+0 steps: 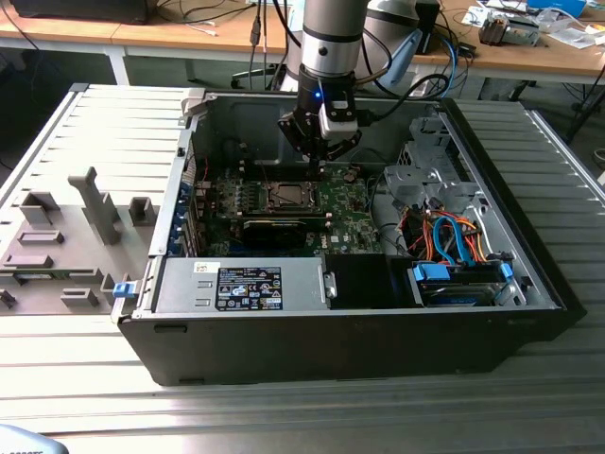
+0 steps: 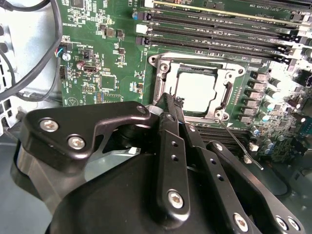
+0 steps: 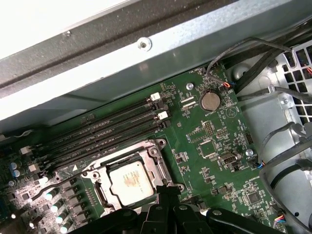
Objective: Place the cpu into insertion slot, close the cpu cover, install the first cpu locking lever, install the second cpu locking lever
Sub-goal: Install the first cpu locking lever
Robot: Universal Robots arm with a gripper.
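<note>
Single arm over the open computer case. The gripper hangs low inside it, above the green motherboard. In both wrist views the two fingers are pressed together at the tips, and we see nothing between them, so we log the gripper as closed and empty. The cpu sits in the insertion slot, its pale metal top showing through the square opening of the cpu cover. The cover lies flat on the socket, so we judge placement and cover closing as done. Key relation: in the second wrist view the fingertips are just beside one corner of the cover frame, on the socket edge nearest the gripper; we cannot tell if they touch it. In the exterior view the socket lies slightly toward the exterior view's left of the tips. A thin wire locking lever springs from the next corner along that same near edge. Its long axis runs diagonally away from the socket, back alongside the gripper body. It looks unlatched to us, though this is a judgement. The first wrist view agrees: cpu seated, tips at the frame's edge.
</note>
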